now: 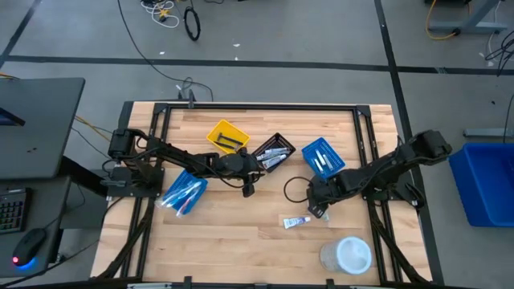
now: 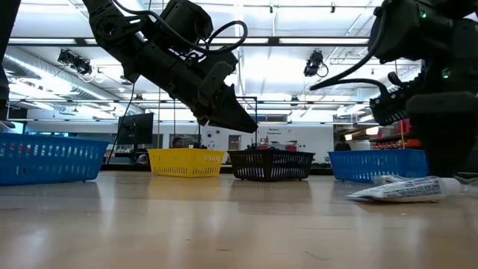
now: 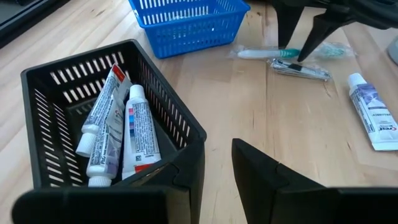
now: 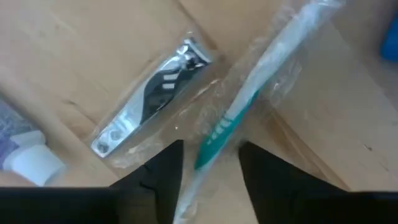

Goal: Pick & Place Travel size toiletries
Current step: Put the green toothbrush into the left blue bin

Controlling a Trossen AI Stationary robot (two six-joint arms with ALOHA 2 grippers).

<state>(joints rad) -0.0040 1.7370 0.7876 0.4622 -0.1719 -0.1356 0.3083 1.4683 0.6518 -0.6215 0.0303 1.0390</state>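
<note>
Wrapped toothbrush (image 4: 249, 106) lies between the right gripper (image 4: 208, 162)'s parted, empty fingers, a metal nail clipper (image 4: 149, 96) just beside. Left gripper (image 3: 211, 168), seemingly open and empty, hangs beside the black basket (image 3: 186, 124) holding tubes (image 3: 140, 127).

Unwrapped tube (image 2: 397, 190) before four bins (image 2: 270, 164)

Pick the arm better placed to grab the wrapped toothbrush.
Right. Its tool hangs open right over the toothbrush, fingers astride it. The left tool is by the black bin, farther off.
</note>
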